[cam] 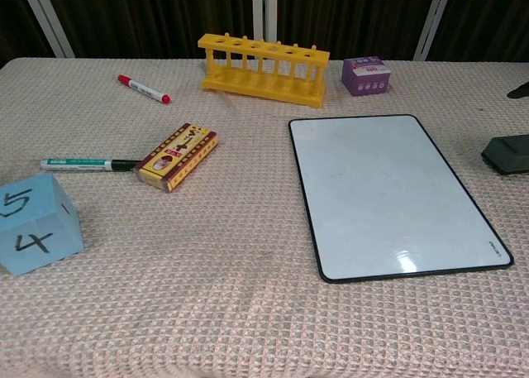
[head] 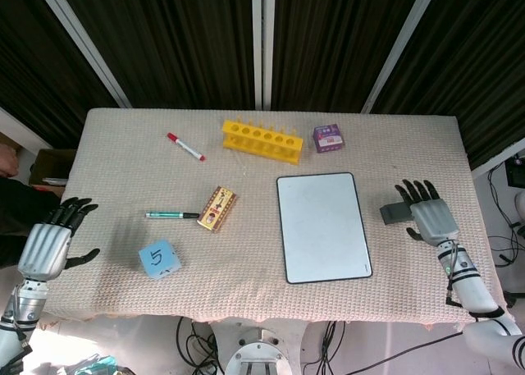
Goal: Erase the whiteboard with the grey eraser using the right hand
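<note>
The whiteboard [head: 321,226] [cam: 387,193] lies right of centre on the cloth, its surface blank white. The grey eraser [head: 394,213] [cam: 507,155] lies flat on the cloth just right of the board. My right hand [head: 430,214] hovers beside the eraser's right end with fingers spread, holding nothing; the chest view shows only a dark fingertip at its right edge. My left hand [head: 51,244] stays off the table's left edge, fingers apart and empty.
A yellow tube rack [head: 262,137] and a purple box [head: 327,137] stand at the back. A red marker [head: 185,146], a green pen [head: 171,215], a yellow-red small box [head: 216,208] and a blue numbered cube [head: 159,258] lie on the left half.
</note>
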